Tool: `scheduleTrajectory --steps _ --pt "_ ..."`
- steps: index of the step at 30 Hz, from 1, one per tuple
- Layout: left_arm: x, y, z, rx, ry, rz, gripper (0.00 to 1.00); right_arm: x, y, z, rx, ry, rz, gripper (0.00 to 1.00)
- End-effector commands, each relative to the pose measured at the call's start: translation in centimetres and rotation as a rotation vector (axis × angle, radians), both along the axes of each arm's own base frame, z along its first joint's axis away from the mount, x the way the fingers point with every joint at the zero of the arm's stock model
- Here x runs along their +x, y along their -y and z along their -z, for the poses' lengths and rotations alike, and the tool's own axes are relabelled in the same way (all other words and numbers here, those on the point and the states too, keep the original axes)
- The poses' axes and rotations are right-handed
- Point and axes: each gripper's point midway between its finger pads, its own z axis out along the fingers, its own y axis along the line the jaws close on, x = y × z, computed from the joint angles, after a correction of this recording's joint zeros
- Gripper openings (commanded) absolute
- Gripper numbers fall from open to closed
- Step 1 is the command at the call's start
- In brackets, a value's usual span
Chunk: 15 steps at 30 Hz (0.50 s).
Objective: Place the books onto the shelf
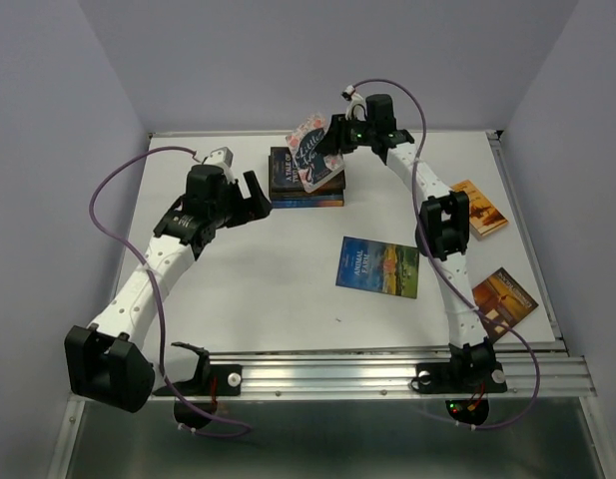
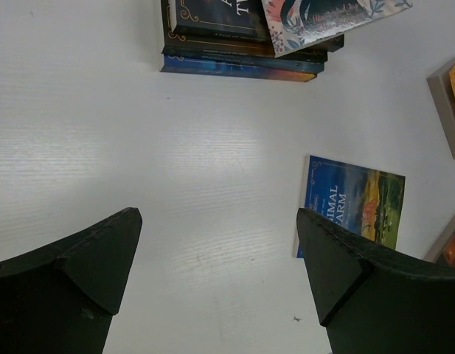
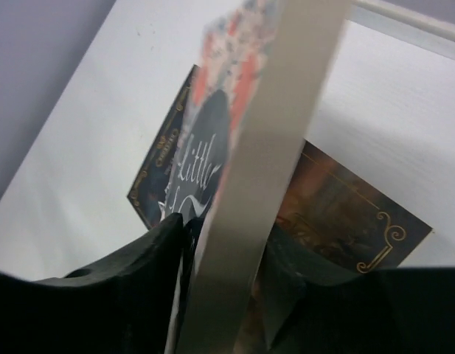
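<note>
**DESK:** From above, how many books, and where?

**PHOTOGRAPHER:** Seven in all, over a white table (image 1: 238, 289). One stack (image 1: 288, 185) lies at far centre, three deep as best the spines can be counted. One pink-teal book (image 1: 309, 150) hangs tilted over the stack, pinched in the right gripper (image 1: 334, 148). Three more lie singly and well apart. A blue-orange book (image 1: 378, 266) lies flat at mid-table, an orange book (image 1: 478, 209) at far right and a brown book (image 1: 504, 299) at near right.

**DESK:** And the other arm?

**PHOTOGRAPHER:** The left gripper (image 1: 250, 203) sits just left of the stack, jaws spread wide and holding nothing.

**DESK:** The left wrist view?

**PHOTOGRAPHER:** The left gripper (image 2: 220, 258) frames bare table between its two black jaws. Beyond it is the stack (image 2: 234, 55), with a blue volume at the bottom. The pink-teal book (image 2: 323, 18) overlaps the stack's top. The blue-orange book (image 2: 352, 203) lies to the right, and the orange book (image 2: 454, 103) is cut off by the frame's right border.

**DESK:** The right wrist view?

**PHOTOGRAPHER:** The right gripper (image 3: 227, 280) clamps the pink-teal book (image 3: 264, 162) edge-on, one jaw on each cover and the pale page edge toward the lens. Below it shows the stack (image 3: 345, 206), its top cover dark with gold scrollwork.
</note>
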Motion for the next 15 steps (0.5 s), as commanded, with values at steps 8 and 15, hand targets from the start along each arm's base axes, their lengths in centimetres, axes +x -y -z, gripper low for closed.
scheduleTrajectory --steps 8,15 --pt "2.9 0.5 -2.4 -0.067 0.070 -0.053 0.99 1.3 0.1 -0.5 -0.013 0.064 0.049 0.69" --pt "5.3 -0.1 -3.6 -0.066 0.095 -0.135 0.99 2.4 3.7 -3.0 -0.183 0.160 0.209 1.00"
